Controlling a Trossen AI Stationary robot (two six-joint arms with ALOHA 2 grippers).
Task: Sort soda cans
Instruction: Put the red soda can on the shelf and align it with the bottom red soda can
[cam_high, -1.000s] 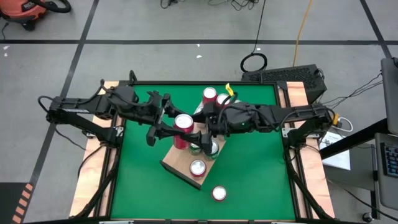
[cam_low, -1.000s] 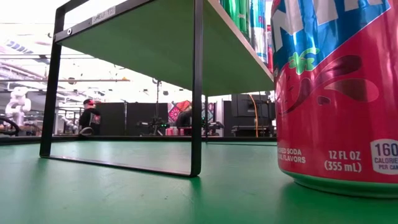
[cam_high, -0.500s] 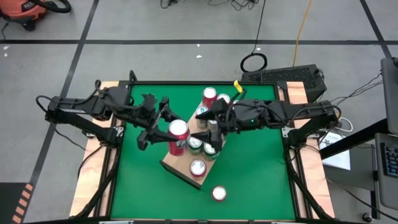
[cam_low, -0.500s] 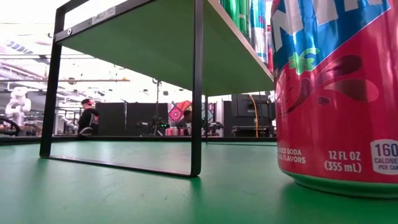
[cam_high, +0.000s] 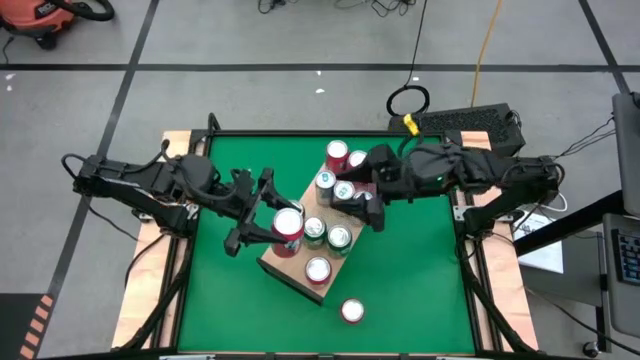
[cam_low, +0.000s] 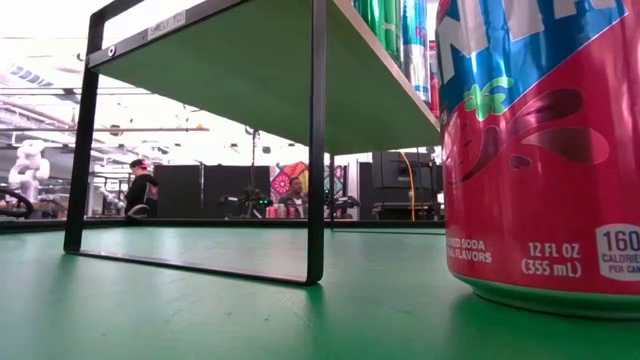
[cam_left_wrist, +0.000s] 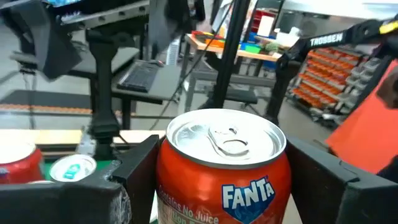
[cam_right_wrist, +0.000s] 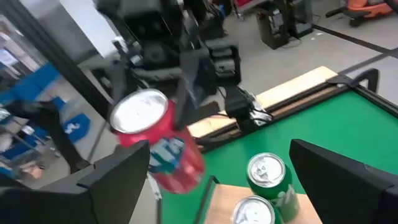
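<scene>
1. A red Fanta can (cam_high: 288, 226) sits upright between the fingers of the left gripper (cam_high: 272, 215), which is clamped on its sides, over the near-left part of the board (cam_high: 283, 263).
2. The left wrist view shows the same can's silver top and pull tab, a dark finger (cam_left_wrist: 134, 169) on each side.
3. The right gripper (cam_high: 362, 203) hovers with its fingers spread wide and nothing between them, by the board's right edge.
4. The board is a raised wooden shelf on a black frame (cam_low: 316, 150). On it stand green cans (cam_high: 327, 236), a teal one (cam_high: 324, 181) and red ones (cam_high: 337, 153).
5. One more red can (cam_high: 352, 311) stands alone on the green table (cam_high: 410, 280), near the front edge; it fills the low view's right side.
6. Beyond the table lie grey floor, an orange cable (cam_high: 487, 45) and a keyboard (cam_high: 470, 118).
7. Far behind, a person (cam_low: 141, 188) shows in the low view.
</scene>
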